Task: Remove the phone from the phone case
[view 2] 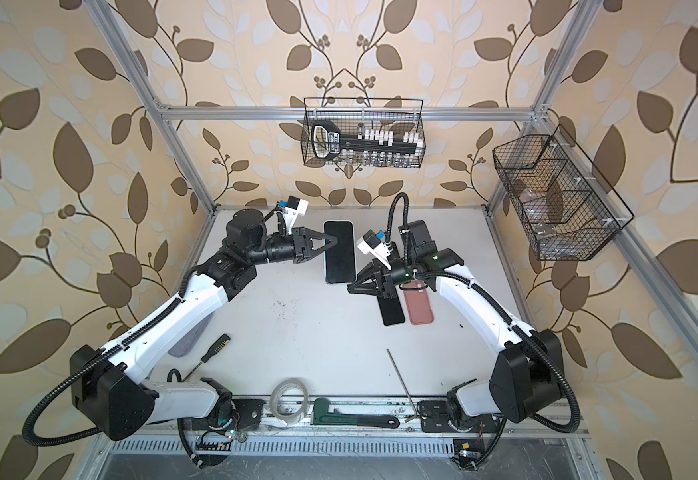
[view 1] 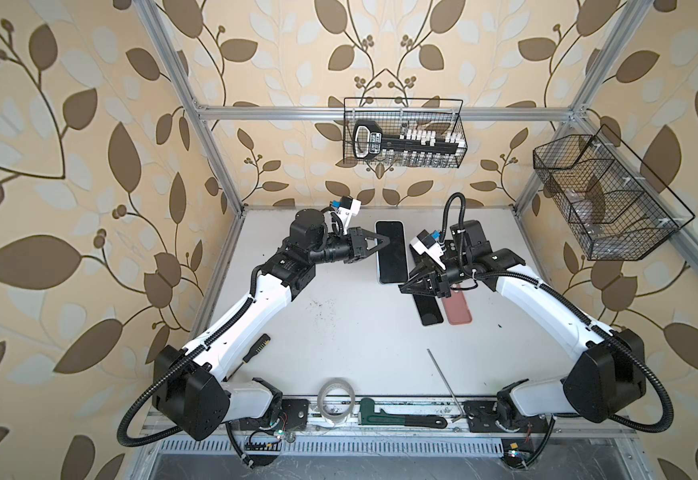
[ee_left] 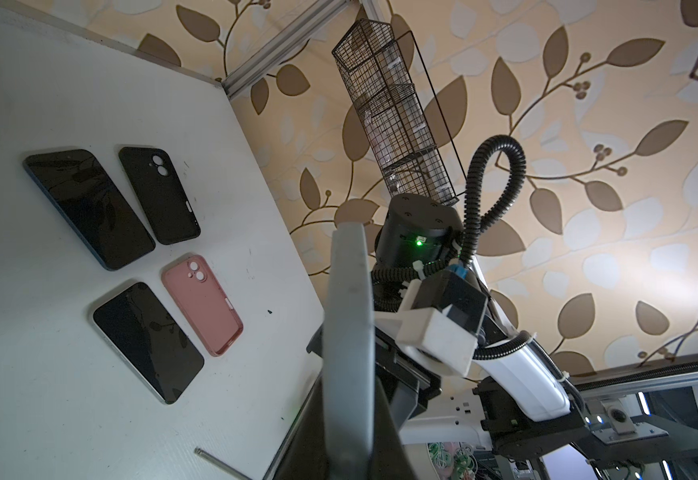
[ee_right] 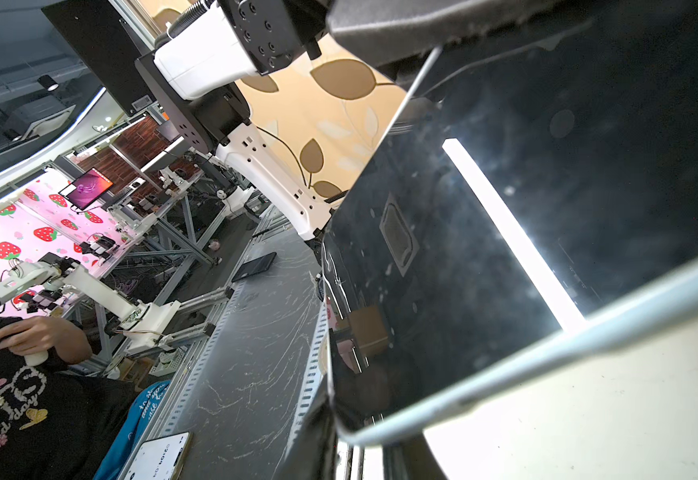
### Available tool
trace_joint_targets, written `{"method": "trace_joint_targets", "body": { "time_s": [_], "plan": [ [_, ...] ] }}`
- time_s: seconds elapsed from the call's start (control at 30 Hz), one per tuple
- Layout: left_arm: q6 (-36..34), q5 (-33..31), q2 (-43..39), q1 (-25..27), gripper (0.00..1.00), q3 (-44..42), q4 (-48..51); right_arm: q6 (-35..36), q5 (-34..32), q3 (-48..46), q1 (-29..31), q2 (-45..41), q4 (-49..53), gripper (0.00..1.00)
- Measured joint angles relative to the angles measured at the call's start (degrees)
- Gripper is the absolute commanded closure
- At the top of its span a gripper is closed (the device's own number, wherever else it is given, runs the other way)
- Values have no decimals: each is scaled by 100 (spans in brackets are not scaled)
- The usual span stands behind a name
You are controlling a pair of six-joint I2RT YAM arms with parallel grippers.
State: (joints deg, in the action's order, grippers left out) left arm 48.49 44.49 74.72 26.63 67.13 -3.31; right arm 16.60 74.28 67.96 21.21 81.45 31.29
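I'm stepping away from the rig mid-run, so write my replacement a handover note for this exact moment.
The left gripper is shut on a long edge of the phone, holding it mid-workspace.
The right gripper is at that phone's near right corner; whether it grips is unclear.
The phone appears seated in its pale case.
Lying on the table by the right arm: a dark-rimmed phone, a light-rimmed phone, a black case and a pink case, both cases empty.
Done: the phone is secured.
Left: peel the pale case off and free the phone.
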Motion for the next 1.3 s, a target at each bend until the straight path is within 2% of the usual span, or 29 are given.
{"method": "trace_joint_targets", "body": {
  "time_s": [0.3,0.37,0.43,0.6,1.13,1.3],
  "plan": [
    [-28,4,-7,-4,100,0,-4,15,48,0,0,35,68,85],
    [-31,4,-7,-4,100,0,-7,22,57,0,0,39,68,82],
    [-52,7,-7,-2,100,-2,2,24,66,9,2,46,68,75],
    [-125,59,-7,7,100,-26,44,39,87,83,2,61,68,74],
    [-337,201,-7,2,100,-28,-175,39,308,256,-2,232,363,89],
    [96,129,-9,4,100,-264,-599,35,291,262,-13,232,409,90]
  ]
}}
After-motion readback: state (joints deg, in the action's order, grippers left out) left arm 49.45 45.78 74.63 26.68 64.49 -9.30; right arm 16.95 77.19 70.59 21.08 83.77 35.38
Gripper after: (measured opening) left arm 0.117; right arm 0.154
